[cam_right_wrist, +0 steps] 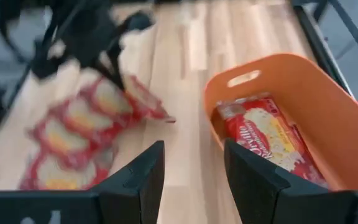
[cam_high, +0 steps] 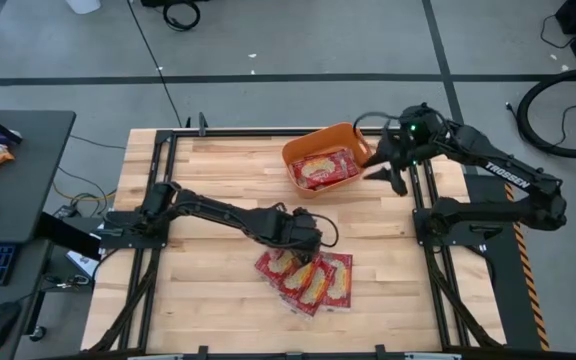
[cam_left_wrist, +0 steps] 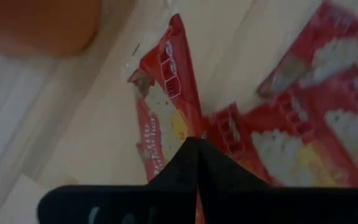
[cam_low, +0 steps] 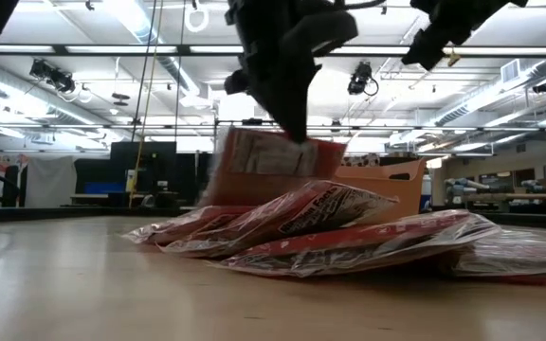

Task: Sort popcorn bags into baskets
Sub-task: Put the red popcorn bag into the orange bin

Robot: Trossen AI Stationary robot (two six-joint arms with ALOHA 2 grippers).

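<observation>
Left tool (cam_high: 306, 250): over the near-centre pile, fingers pinched together on the edge of one bag (cam_low: 273, 153); in the low view that bag hangs tilted, clear of the pile.
Right tool (cam_right_wrist: 192, 177): fingers apart, holding nothing; it hovers just beside the basket's right rim, at the far right of the table (cam_high: 198, 300).
Pile (cam_high: 308, 280): several red bags overlapping in a fan on the table, near edge, well apart from the basket.
Basket (cam_high: 303, 148): orange tub, far side of the table; at least one bag (cam_right_wrist: 269, 137) lies flat inside, maybe more beneath, cannot tell.
Handling: bags look light, thin and floppy; foil is slick and crinkly, so a flat bag offers little to grab. The held one sags from its pinch point.
Where to hold: best on a sealed edge or corner that sticks out of the fan, not on the puffed middle.
Risk: overlapping neighbours could drag along or slide when one is lifted.
Progress: early to middle, judging by most bags still outside.
</observation>
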